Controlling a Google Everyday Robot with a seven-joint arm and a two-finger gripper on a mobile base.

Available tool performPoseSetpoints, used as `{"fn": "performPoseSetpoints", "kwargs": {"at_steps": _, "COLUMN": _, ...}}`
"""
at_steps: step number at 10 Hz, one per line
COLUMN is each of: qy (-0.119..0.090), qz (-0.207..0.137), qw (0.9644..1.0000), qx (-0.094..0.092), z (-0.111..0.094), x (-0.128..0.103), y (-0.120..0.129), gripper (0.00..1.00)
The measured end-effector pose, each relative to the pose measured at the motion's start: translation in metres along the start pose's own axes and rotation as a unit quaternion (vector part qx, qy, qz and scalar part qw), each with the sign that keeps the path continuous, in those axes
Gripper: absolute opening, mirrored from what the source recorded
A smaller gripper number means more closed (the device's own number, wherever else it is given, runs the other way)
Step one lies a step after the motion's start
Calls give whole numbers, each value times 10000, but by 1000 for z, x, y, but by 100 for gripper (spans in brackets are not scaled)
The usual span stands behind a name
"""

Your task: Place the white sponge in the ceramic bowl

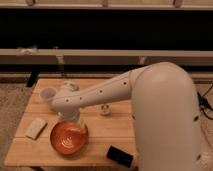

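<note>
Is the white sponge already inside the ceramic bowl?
No, the white sponge lies on the table beside the ceramic bowl, with the gripper over its far rim.

Lab-like room: wooden table, wall rails

Your gripper sits over the ceramic bowl, hiding its far rim from you. The arm covers the cup's right side and runs off the bottom edge.
</note>
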Motion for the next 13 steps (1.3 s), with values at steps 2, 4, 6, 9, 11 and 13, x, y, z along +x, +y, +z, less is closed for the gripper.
{"fn": "performPoseSetpoints", "kwargs": {"at_steps": 2, "qy": -11, "qz": -329, "qw": 9995, "qx": 16, "z": 1, "x": -11, "y": -36, "gripper": 80}}
{"fn": "performPoseSetpoints", "kwargs": {"at_steps": 4, "qy": -53, "qz": -814, "qw": 9967, "qx": 29, "z": 3, "x": -37, "y": -82, "gripper": 80}}
{"fn": "performPoseSetpoints", "kwargs": {"at_steps": 6, "qy": -90, "qz": -1229, "qw": 9924, "qx": 1, "z": 8, "x": -59, "y": -114, "gripper": 80}}
{"fn": "performPoseSetpoints", "kwargs": {"at_steps": 9, "qy": -147, "qz": -1744, "qw": 9845, "qx": -85, "z": 26, "x": -74, "y": -158, "gripper": 80}}
{"fn": "performPoseSetpoints", "kwargs": {"at_steps": 11, "qy": -151, "qz": -1842, "qw": 9826, "qx": -191, "z": 46, "x": -70, "y": -177, "gripper": 80}}
{"fn": "performPoseSetpoints", "kwargs": {"at_steps": 13, "qy": -150, "qz": -1847, "qw": 9822, "qx": -298, "z": 67, "x": -65, "y": -186, "gripper": 80}}
